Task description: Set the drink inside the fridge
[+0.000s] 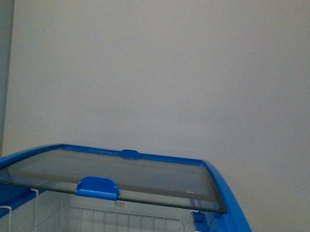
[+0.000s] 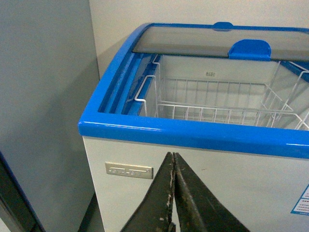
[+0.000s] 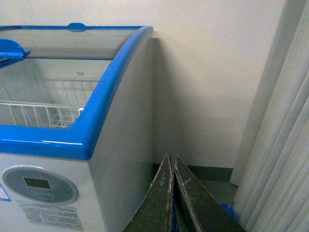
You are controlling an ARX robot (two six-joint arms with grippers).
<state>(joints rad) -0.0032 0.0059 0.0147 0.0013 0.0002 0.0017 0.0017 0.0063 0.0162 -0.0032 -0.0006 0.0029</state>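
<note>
The left gripper point(image 2: 172, 193) hangs low before the front left corner of the fridge point(image 2: 193, 133), its two dark fingers pressed tip to tip with nothing between them; beyond it the near half of the chest stands uncovered, the white wire basket point(image 2: 217, 104) bare as far as can be seen, and the sliding glass lid point(image 1: 107, 175) sits over the far half, its blue handle point(image 1: 97, 187) on the near edge. The fridge's long axis runs away from the robot toward the back wall point(image 1: 173, 67) — the opening lies at the near end.

The drink shows in none of the three views; where it is, and which way it points, cannot be told. So the step in hand, as I judge it, is the very start; the way in is open, but nothing is held. The next move calls for finding the bottle and parting one pair of fingers around it.

The right gripper point(image 3: 173, 193) hangs low off the front right corner, by the round control panel point(image 3: 37, 185) — fingers likewise pressed together and empty; a curtain point(image 3: 280, 145) hangs beyond it.
</note>
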